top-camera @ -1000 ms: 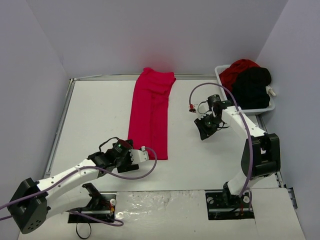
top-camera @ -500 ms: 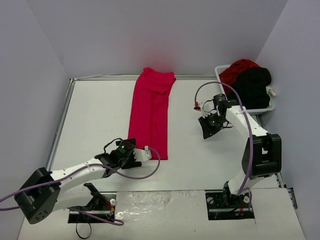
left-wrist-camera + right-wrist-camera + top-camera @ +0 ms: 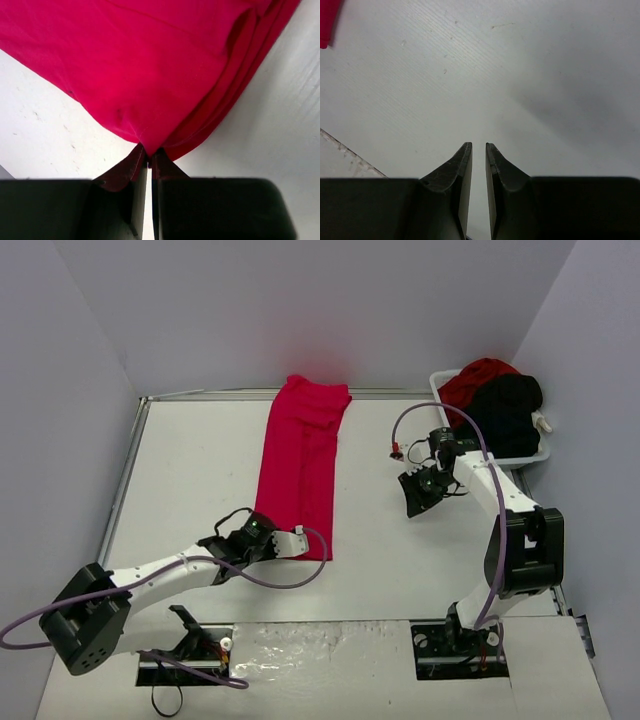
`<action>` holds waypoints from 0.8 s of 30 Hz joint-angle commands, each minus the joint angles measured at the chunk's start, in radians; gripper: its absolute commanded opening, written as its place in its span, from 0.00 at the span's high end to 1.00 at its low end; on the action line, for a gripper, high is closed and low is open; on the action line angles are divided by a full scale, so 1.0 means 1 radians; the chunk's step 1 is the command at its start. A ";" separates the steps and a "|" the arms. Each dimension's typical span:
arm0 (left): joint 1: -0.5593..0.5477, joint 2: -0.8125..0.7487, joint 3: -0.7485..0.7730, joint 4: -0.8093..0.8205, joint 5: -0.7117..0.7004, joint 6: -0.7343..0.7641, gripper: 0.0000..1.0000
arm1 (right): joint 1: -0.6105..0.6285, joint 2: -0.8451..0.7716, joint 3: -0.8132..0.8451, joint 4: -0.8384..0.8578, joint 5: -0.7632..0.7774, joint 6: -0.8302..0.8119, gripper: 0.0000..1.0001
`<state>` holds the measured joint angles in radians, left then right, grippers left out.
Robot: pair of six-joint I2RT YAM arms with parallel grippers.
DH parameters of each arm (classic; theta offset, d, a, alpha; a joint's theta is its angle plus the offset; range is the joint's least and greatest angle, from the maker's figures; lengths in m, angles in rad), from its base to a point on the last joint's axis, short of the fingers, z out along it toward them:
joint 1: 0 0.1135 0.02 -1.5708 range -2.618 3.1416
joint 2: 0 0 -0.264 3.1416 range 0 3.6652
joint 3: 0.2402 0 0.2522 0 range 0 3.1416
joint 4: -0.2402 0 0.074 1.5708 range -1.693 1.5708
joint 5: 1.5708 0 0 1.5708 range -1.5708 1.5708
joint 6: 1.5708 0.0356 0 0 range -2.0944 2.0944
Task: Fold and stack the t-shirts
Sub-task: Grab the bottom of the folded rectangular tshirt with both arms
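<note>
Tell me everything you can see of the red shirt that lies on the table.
The red shirt is plain, bright red, soft cloth, folded lengthwise into a long narrow strip. Its layers show along one edge in the left wrist view. It lies flat on the white table, running from the far edge towards the arms. The left claw pinches its near left corner; nothing else touches it.
</note>
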<state>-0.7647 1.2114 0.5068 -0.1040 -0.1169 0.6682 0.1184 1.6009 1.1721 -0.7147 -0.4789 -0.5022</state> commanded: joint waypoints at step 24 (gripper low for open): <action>0.251 0.168 0.315 -0.335 0.450 -0.032 0.98 | 0.331 -0.228 -0.144 0.104 -0.248 -0.444 0.78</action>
<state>-0.5308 1.3659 0.7692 -0.3908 0.2611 0.6502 0.4129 1.3560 1.0569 -0.6434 -0.7044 -0.8749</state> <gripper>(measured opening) 0.045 0.220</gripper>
